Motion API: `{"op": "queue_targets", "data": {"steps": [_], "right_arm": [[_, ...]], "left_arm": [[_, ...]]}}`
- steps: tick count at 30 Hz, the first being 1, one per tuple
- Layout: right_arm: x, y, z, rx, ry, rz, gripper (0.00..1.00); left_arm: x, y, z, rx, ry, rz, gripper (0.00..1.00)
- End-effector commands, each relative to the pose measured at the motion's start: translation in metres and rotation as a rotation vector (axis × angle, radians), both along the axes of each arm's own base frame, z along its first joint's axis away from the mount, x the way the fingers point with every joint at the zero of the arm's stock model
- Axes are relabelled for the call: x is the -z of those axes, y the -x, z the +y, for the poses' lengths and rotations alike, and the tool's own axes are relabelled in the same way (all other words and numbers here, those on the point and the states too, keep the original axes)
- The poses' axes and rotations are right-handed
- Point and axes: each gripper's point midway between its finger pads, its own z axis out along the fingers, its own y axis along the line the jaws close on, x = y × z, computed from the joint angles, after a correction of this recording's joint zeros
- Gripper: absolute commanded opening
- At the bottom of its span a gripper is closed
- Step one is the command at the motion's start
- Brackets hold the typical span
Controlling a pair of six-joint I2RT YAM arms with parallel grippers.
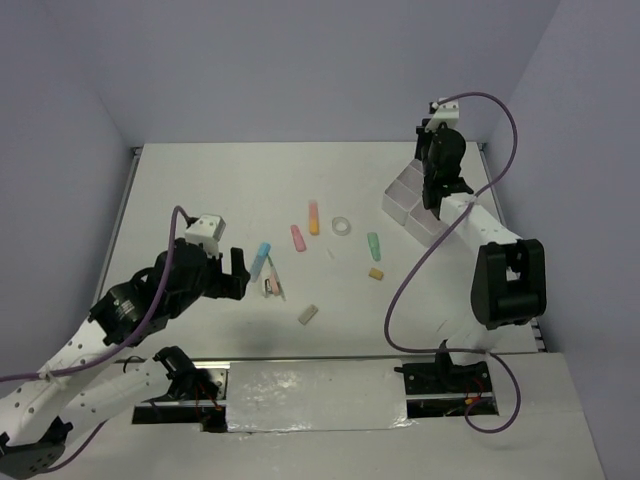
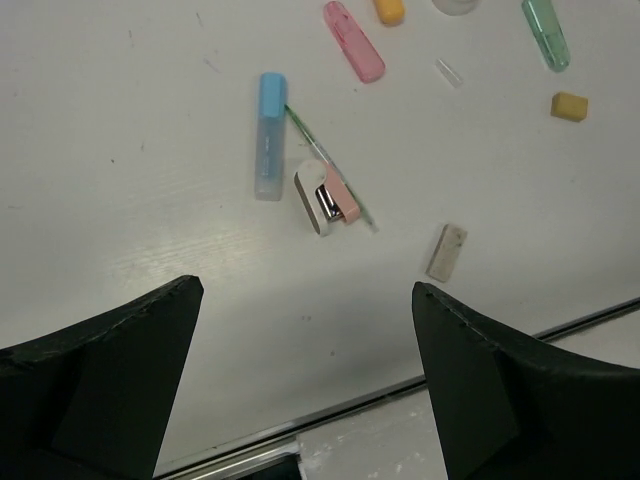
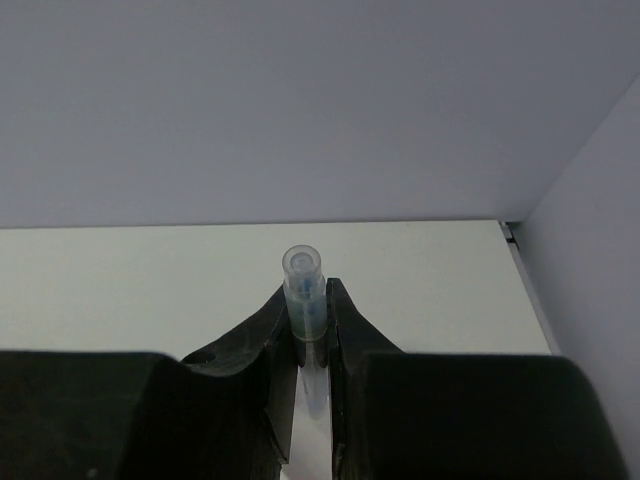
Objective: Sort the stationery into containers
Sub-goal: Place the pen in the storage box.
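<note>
My right gripper (image 3: 308, 320) is shut on a thin clear-blue pen (image 3: 304, 285) that stands up between the fingers. In the top view the right gripper (image 1: 433, 196) hangs over the white divided tray (image 1: 404, 203) at the right. My left gripper (image 2: 305, 290) is open and empty, and in the top view (image 1: 238, 272) it sits just left of the blue piece (image 1: 261, 260). Ahead of it lie the blue piece (image 2: 270, 135), a pink-and-white piece (image 2: 328, 200), a beige piece (image 2: 446, 251), a pink piece (image 2: 353, 40) and a green piece (image 2: 545, 32).
An orange piece (image 1: 313, 217), a clear tape ring (image 1: 342, 227) and a small yellow block (image 1: 376, 273) lie mid-table. A thin green stick (image 2: 325, 160) lies under the pink-and-white piece. The table's near edge rail (image 2: 380, 395) runs just below my left fingers. Walls close the back and sides.
</note>
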Motion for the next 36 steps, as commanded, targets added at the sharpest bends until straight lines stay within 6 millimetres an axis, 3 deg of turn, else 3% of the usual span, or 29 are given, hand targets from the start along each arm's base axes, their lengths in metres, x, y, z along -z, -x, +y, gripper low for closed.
{"op": "queue_targets", "data": {"steps": [1,6,15,22,25,26,30,33,36], "right_arm": [[-0.040,-0.014,-0.015,-0.001,0.015,-0.115,0.00],[-0.024,-0.028,-0.023,-0.013,0.037,-0.089,0.00],[0.018,-0.034,-0.037,0.007,0.033,-0.047,0.05],[0.041,-0.037,-0.047,0.038,0.022,-0.011,0.14],[0.047,-0.035,-0.046,0.027,0.011,-0.010,0.37],[0.049,-0.034,-0.045,0.025,0.008,-0.007,0.55],[0.040,-0.029,-0.044,0.021,-0.015,-0.026,0.65],[0.015,-0.020,-0.041,0.003,-0.045,-0.078,0.68],[-0.025,-0.005,-0.037,-0.012,-0.100,-0.148,0.71]], "left_arm": [[-0.016,0.003,0.004,0.024,0.040,-0.095,0.99],[-0.017,0.005,0.009,0.010,0.049,-0.106,0.99],[-0.020,0.008,0.009,0.021,0.067,-0.122,1.00],[-0.022,0.008,0.009,0.025,0.074,-0.126,0.99],[-0.022,0.009,0.008,0.032,0.075,-0.128,0.99],[-0.022,0.009,0.008,0.031,0.076,-0.127,0.99],[-0.021,0.008,0.008,0.028,0.071,-0.127,0.99],[-0.021,0.008,0.008,0.030,0.072,-0.128,0.99],[-0.021,0.008,0.009,0.021,0.069,-0.126,0.99]]}}
